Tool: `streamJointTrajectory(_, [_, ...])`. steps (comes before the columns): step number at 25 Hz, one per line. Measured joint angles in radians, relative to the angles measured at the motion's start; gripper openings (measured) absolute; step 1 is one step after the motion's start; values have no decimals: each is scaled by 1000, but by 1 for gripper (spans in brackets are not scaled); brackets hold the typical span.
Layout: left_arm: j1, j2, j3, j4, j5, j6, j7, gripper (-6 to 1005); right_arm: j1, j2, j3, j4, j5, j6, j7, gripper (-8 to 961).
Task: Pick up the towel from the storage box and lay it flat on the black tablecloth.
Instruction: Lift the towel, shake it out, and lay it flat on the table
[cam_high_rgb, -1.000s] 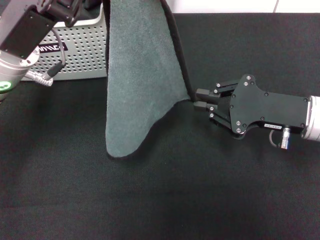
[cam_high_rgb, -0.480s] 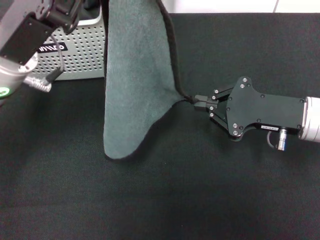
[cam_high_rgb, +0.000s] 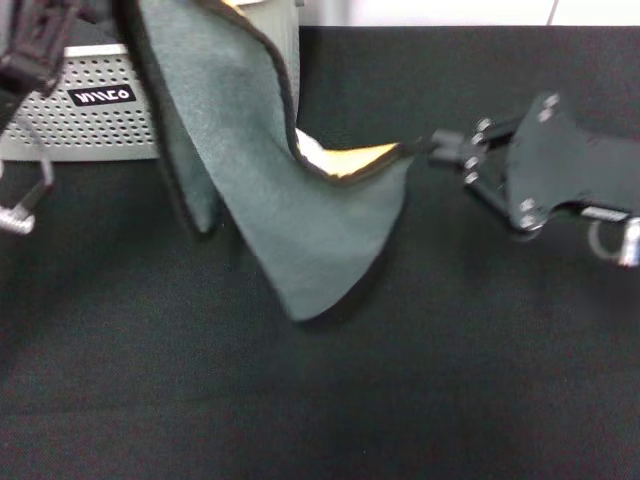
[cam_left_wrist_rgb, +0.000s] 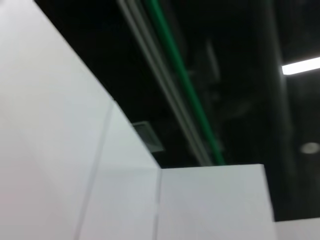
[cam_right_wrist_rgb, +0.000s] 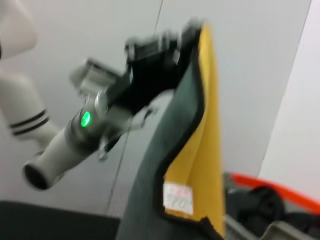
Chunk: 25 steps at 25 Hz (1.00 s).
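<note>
Towel (cam_high_rgb: 290, 200) hangs clear of the box (cam_high_rgb: 90, 120), above the tablecloth (cam_high_rgb: 320, 400) toward its far edge. Right gripper (cam_high_rgb: 432, 150) has jaws closed on one corner; left gripper (cam_right_wrist_rgb: 165, 45) pinches the top edge. Step: spreading. Next: draw corners apart, lower flat.
</note>
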Motion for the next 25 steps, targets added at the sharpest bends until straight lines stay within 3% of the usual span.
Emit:
streamJointTrajectory(5, [51,-3,-10,-8,1,-1,-35,10,-100,-5,37,-248,-23,1,101,6])
streamJointTrajectory(15, [178,5,-9,-5,4,1,-231,9,-240,-5,54,-538,-37,83,238,7])
streamJointTrajectory(25, [328,2,-9,42,117,7,-264,9,-351,3,176,-609,-30,241,301,8])
